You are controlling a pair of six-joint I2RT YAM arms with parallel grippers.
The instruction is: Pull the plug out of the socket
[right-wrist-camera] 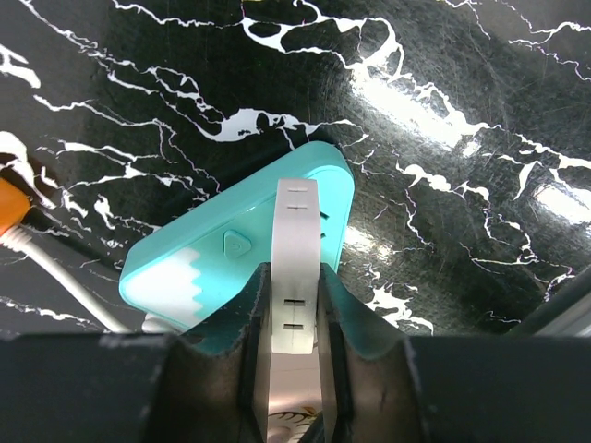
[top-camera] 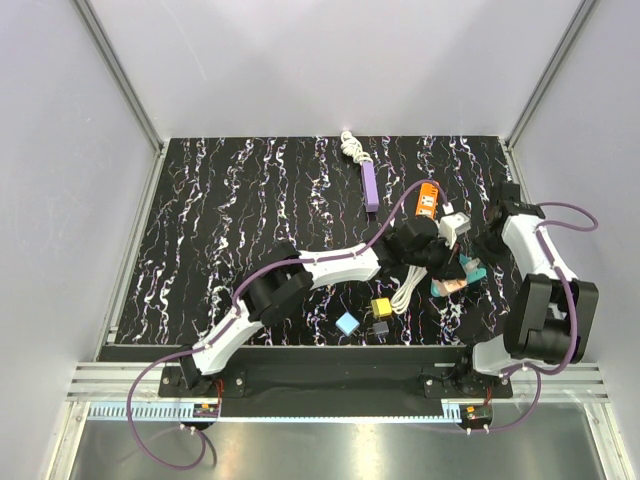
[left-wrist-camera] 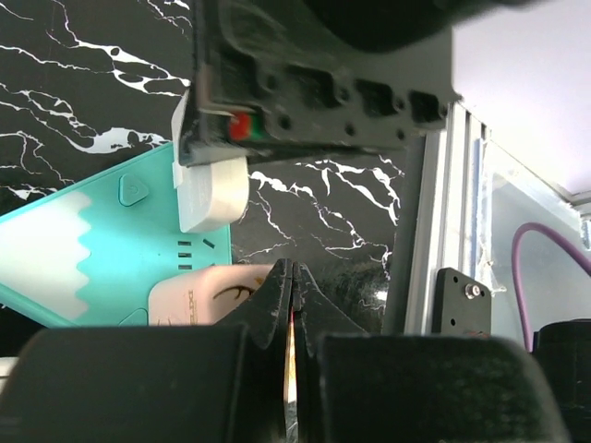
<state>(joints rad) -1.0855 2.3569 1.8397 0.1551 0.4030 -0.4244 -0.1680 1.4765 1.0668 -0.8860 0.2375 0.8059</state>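
Observation:
The teal socket (right-wrist-camera: 222,245) lies flat on the black marbled table, with a cream patch at its near end. A white plug (right-wrist-camera: 298,217) stands upright on it. My right gripper (right-wrist-camera: 295,277) comes down over the plug, one finger pressed against each of its flat sides. In the left wrist view the same plug (left-wrist-camera: 212,189) hangs under the right gripper's black body, above the socket (left-wrist-camera: 111,249). My left gripper (left-wrist-camera: 293,275) is shut with nothing visible between its tips, right at the socket's cream end (left-wrist-camera: 199,293). From the top, both grippers meet over the socket (top-camera: 446,287).
A purple power strip (top-camera: 370,186) with a coiled white cord (top-camera: 351,146) lies at the back. An orange device (top-camera: 428,199), a white adapter (top-camera: 455,225) and a white cable (top-camera: 405,290) sit near the grippers. Yellow (top-camera: 381,306), blue (top-camera: 347,323) and black (top-camera: 379,326) cubes lie in front.

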